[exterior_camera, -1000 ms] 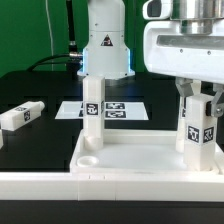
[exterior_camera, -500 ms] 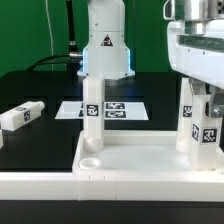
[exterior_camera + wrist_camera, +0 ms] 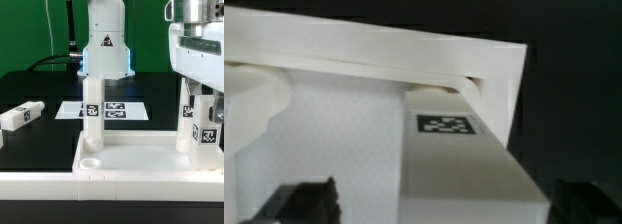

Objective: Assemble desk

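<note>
The white desk top (image 3: 130,157) lies tray-side up at the front, with an empty round socket in its near corner on the exterior view's left. Two white tagged legs stand upright in its far corners, one (image 3: 92,110) on the exterior view's left and one (image 3: 187,118) on the right. My gripper (image 3: 197,122) straddles a third leg in the near right corner, open, with a gap on each side of it. In the wrist view that leg (image 3: 459,165) runs down to the desk top (image 3: 349,100) between my spread gripper (image 3: 441,200).
A loose tagged leg (image 3: 20,115) lies on the black table at the exterior view's left. The marker board (image 3: 118,110) lies behind the desk top, in front of the arm's base (image 3: 105,50). A low white wall (image 3: 50,200) runs along the front.
My jaws have spread apart and let go of the near right leg, which stays upright in its socket. The arm has hardly moved.
</note>
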### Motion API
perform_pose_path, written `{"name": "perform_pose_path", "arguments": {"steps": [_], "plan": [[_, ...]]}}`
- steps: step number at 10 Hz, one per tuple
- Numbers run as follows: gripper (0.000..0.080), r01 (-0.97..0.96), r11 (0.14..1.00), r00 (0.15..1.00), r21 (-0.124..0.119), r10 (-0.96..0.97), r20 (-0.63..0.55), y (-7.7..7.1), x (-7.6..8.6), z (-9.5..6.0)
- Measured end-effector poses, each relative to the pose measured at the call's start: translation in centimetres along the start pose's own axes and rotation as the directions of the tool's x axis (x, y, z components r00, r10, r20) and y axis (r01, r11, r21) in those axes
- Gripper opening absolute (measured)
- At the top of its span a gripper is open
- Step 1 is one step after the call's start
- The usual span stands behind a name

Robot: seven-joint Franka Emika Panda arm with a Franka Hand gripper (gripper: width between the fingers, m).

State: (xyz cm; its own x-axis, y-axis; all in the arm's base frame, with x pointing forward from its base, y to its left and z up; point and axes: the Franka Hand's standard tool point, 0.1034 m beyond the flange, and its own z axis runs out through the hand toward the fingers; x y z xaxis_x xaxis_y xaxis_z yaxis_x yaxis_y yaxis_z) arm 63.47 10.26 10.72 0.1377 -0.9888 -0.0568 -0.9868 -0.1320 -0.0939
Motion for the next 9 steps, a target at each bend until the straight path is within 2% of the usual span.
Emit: {"name": "perform_pose_path", "arguments": {"steps": [4, 9], "plan": [[0.0648, 0.387, 0.922, 0.922, -0.008, -0.387, -0.011, -0.03, -0.14, 0.03], [0.0649, 0.721, 0.693, 0.693, -0.025, -0.721, -0.022, -0.34, -0.16, -0.1]]}}
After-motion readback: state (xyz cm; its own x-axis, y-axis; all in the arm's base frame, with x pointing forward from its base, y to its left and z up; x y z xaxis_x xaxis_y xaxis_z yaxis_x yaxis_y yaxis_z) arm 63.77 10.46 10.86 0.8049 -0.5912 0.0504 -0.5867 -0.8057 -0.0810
